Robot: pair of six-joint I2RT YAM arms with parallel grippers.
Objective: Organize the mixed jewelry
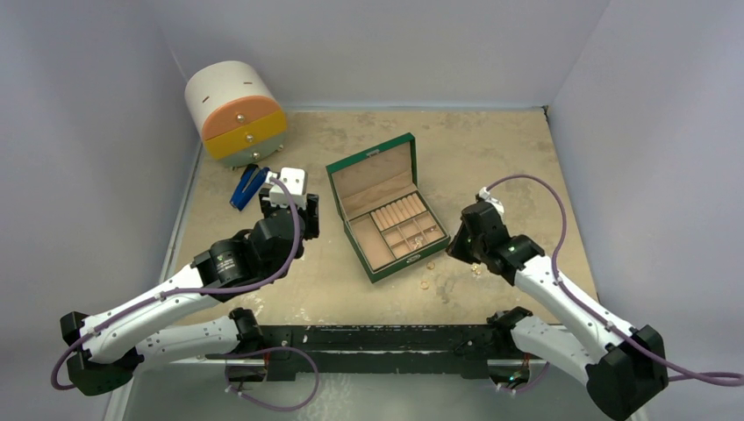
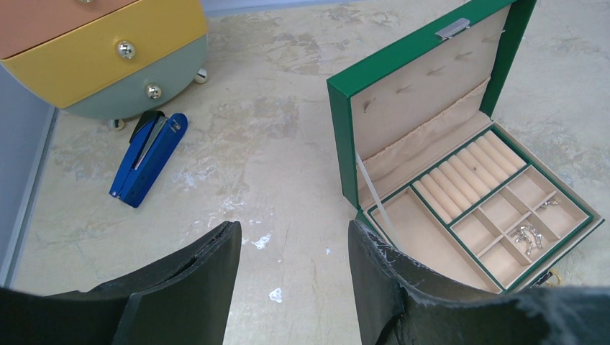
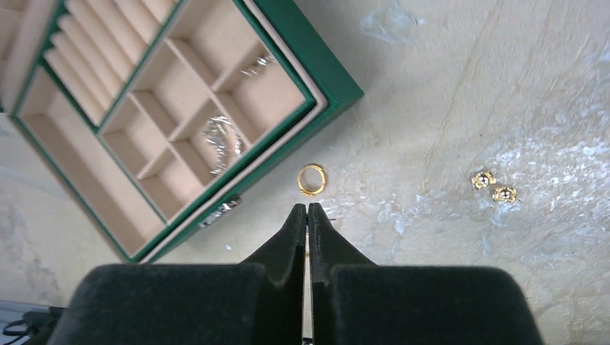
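Note:
The open green box (image 1: 412,151) stands mid-table. Silver pieces lie in two of its small compartments (image 3: 219,136); they also show in the left wrist view (image 2: 529,237). A gold ring (image 3: 311,179) lies on the table just beyond my right gripper (image 3: 308,207), which is shut on a small thin piece of jewelry by the box's front edge. Two gold earrings (image 3: 494,186) lie to its right. In the top view, gold pieces (image 1: 425,284) lie in front of the box, near the right gripper (image 1: 456,250). My left gripper (image 2: 295,244) is open and empty over bare table left of the box (image 2: 345,144).
A round cabinet (image 1: 235,112) with orange, yellow and pale green drawers stands at the back left. A blue-handled tool (image 1: 248,186) lies in front of it, also in the left wrist view (image 2: 147,158). Grey walls close in the table on three sides.

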